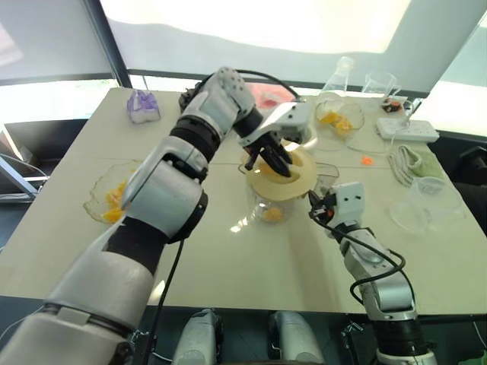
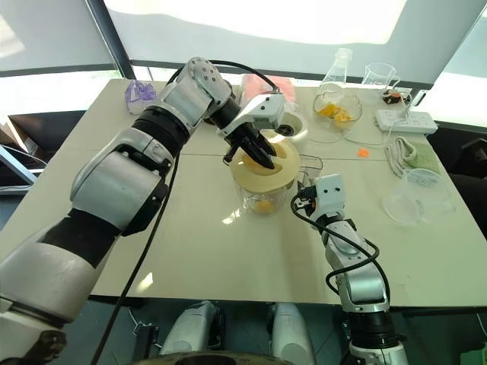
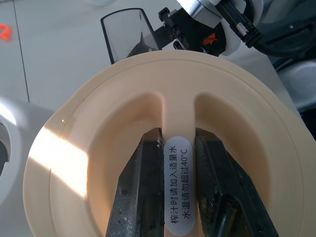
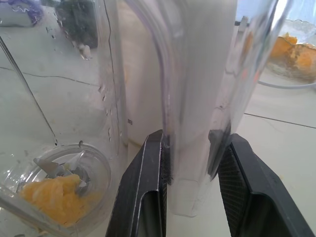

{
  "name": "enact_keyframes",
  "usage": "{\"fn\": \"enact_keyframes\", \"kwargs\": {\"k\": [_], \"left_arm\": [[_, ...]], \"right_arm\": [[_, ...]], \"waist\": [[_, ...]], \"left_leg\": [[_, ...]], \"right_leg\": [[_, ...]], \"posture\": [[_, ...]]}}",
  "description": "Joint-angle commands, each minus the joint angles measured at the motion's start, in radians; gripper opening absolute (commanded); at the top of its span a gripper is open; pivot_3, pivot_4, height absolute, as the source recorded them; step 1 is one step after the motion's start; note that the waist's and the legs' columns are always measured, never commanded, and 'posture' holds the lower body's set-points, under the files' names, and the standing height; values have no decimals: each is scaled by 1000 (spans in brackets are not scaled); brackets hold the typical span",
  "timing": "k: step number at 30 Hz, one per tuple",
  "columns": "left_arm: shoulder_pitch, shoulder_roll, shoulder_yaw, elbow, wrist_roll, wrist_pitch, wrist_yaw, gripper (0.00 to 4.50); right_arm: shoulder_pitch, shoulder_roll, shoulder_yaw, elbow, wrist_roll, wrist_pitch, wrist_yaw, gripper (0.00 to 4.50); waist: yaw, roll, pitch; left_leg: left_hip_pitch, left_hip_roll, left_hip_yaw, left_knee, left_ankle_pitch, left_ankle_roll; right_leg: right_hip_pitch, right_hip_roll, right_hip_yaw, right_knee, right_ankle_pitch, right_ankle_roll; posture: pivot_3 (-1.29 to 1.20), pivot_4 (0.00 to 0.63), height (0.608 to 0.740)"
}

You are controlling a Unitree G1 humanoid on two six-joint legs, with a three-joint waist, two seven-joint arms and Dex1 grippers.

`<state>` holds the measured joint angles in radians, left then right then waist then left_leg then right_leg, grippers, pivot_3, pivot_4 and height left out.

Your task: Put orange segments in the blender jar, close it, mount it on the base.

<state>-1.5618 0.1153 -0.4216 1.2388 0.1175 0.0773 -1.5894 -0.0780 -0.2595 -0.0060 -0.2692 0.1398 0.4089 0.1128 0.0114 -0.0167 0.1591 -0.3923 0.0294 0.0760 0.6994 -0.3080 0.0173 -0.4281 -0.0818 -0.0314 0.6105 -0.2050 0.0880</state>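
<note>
Right hand (image 2: 307,195) grips blender jar (image 2: 264,199) handle; left hand (image 2: 255,156) pinches lid (image 2: 266,169); base (image 2: 293,128) behind

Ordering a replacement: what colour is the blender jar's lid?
Cream-yellow lid, clearest in the left wrist view.

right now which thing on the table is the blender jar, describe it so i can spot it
Look to the middle of the beige table. The blender jar is the tall clear container there, with orange segments at its bottom. Unlike the shallow glass bowls nearby, it wears a cream-yellow lid and has a side handle.
</note>
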Motion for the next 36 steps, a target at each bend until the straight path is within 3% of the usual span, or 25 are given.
{"fn": "enact_keyframes", "kwargs": {"k": [1, 21, 28, 32, 36], "left_arm": [[104, -15, -84, 33, 35, 131, -25, 265], [302, -26, -80, -400, 51, 823, 152, 265], [318, -3, -73, -457, 38, 782, 172, 265], [280, 8, -58, -433, 44, 703, 198, 2209], [175, 43, -24, -396, 30, 606, 162, 2209]], "right_arm": [[9, -6, -16, -74, -35, 2, -19, 854], [-4, -2, -8, -78, -37, 8, -24, 854], [-8, -8, -11, -61, -35, 2, -11, 854], [-16, -20, -18, -48, -37, -1, 4, 854], [-13, -30, -31, -37, -33, -6, 22, 854]], "waist": [[0, 1, -2], [2, 5, -21], [1, 6, -24], [0, 6, -24], [-1, 6, -23]], "left_leg": [[0, 0, 0, 0, 0, 0], [1, 1, -1, -1, -3, 5], [2, 1, -1, -1, -3, 5], [2, 1, -1, -1, -3, 5], [2, 1, -1, -1, -3, 5]], "right_leg": [[0, 0, 0, 0, 0, 0], [2, -1, 0, 0, -5, 1], [2, -1, 0, 0, -5, 1], [2, -1, 0, 0, -6, 1], [1, -1, 0, 0, -5, 0]], "posture": [[0, 150, 740], [0, 150, 740], [0, 150, 740], [0, 150, 740], [0, 150, 740]]}}
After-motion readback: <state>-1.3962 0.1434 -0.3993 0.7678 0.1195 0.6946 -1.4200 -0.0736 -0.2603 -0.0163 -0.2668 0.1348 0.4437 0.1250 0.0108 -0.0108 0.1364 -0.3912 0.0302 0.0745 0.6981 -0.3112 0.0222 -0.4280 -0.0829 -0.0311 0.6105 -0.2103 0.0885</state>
